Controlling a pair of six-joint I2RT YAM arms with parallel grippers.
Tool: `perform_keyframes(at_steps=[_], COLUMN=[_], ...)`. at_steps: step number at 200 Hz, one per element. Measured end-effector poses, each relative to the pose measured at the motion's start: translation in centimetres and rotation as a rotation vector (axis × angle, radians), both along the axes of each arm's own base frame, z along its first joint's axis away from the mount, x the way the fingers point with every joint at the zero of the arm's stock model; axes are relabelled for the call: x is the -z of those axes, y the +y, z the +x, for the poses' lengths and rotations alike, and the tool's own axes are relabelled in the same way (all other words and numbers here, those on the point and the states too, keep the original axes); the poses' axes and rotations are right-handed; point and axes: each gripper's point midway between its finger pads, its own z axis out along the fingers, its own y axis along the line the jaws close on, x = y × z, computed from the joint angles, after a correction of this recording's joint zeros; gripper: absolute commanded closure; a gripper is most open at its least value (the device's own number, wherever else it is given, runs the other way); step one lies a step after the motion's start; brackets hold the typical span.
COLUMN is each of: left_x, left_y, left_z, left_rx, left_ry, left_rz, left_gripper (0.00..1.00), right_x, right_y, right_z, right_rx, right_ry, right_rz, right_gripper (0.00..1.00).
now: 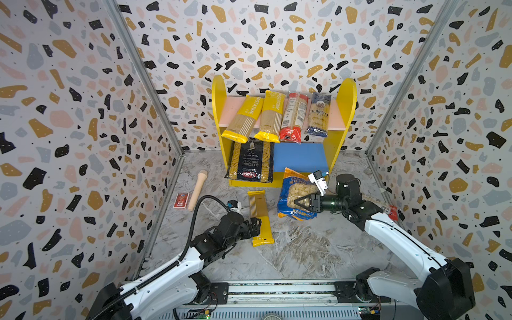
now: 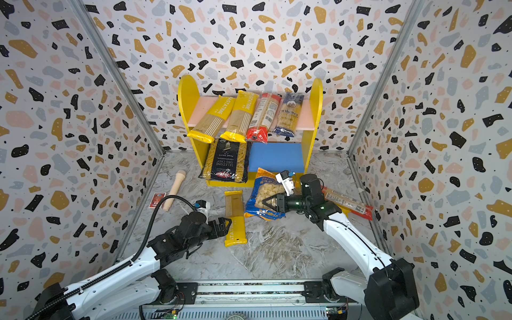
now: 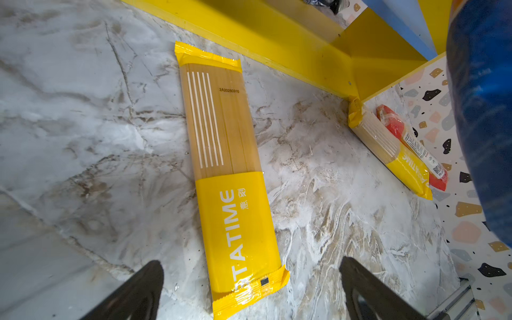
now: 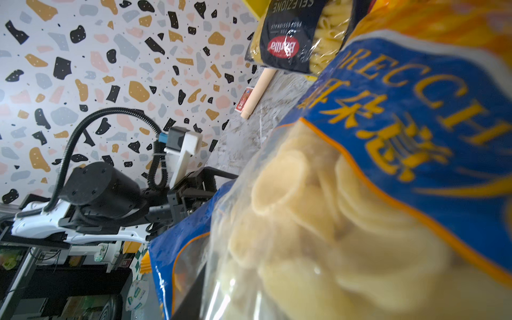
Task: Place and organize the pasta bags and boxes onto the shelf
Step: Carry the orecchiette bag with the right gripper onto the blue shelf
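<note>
The loose yellow PASTATIME pack lies flat on the marble surface in front of the shelf. Its long axis runs toward the shelf, with the clear window end nearer the shelf and the printed yellow end toward the robot. The left gripper hangs at that printed end with its jaws wide apart. In the left wrist view its dark fingers stand on either side of the pack, neither touching it.

The right gripper is clamped on the blue-orange bag, pinching its clear middle panel from the right. The bag's long axis also points at the shelf, orange end nearest it (whether its blue end rests on the surface I cannot tell). The right wrist view sits so close that the bag is blurred.

Four long packs lie side by side on the pink upper board, front to back, near ends overhanging its edge. They are two yellow PASTATIME packs, a red-ended pack and a dark-blue ankara pack. The black Barilla penne bag covers the left half of the blue lower board, its print upside down in both top views.

Along the right wall lie another yellow pack and another red-ended pack. The right arm hides most of the yellow one in both top views.
</note>
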Motion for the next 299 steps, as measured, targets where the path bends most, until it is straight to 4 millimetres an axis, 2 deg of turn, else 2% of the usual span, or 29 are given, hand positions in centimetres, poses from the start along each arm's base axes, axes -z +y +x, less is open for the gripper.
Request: perform_keyframes(at_steps=[49, 142, 196, 248, 282, 299], left_x=[-1.6, -6.7, -5.8, -3.9, -3.6, -3.6], left_y=[0.2, -0.9, -0.3, -0.1, 0.0, -0.1], left_z=[0.2, 2.9, 3.7, 4.6, 4.9, 5.0], left_rx=[0.006, 0.029, 0.033, 0.051, 0.062, 0.065], left_ry=[-0.032, -0.118, -0.1, -0.045, -0.033, -0.035], left_rz=[0.019, 0.033, 0.062, 0.086, 0.082, 0.078], left_gripper=[0.0, 0.0, 0.0, 0.01, 0.01, 0.0], right_x=[0.6, -0.1, 2.1, 1.8, 1.8, 1.8], right_y=[-0.3, 0.7, 0.9, 0.1, 0.3, 0.4], right_z=[5.6, 13.5, 18.3, 20.8, 22.7, 23.5], right_rx=[0.05, 0.064, 0.084, 0.115, 0.122, 0.124], right_ry=[0.009, -0.037, -0.031, -0.062, -0.076, -0.081], right_rz=[-0.016, 0.006, 0.004, 0.022, 0.03, 0.035], right_gripper=[0.7, 0.69, 0.69, 0.67, 0.67, 0.63])
